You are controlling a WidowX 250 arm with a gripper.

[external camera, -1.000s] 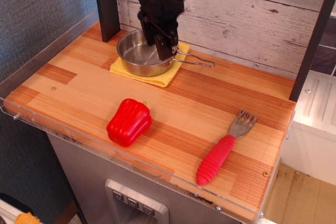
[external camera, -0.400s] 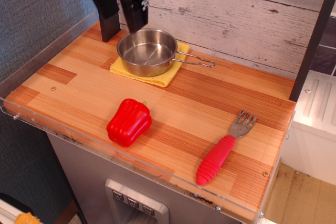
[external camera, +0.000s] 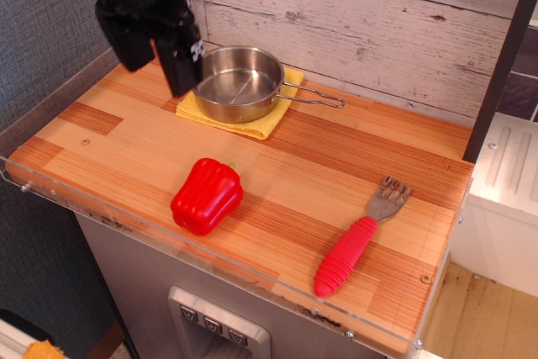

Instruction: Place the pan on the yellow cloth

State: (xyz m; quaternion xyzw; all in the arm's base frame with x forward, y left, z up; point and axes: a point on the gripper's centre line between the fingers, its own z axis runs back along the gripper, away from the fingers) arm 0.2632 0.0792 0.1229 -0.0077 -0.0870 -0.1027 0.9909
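text: none legible | labels, brands, numbers, signs: none can be read on any surface | small white mark on the black robot gripper (external camera: 154, 55) at far left: too blurred to be read

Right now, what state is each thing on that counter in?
pan: upright, empty, sitting on the cloth, handle pointing right
yellow cloth: folded flat under the pan
red pepper: lying alone near the front edge
fork: lying flat, tines toward the wall
pincer: open, empty, left of the pan
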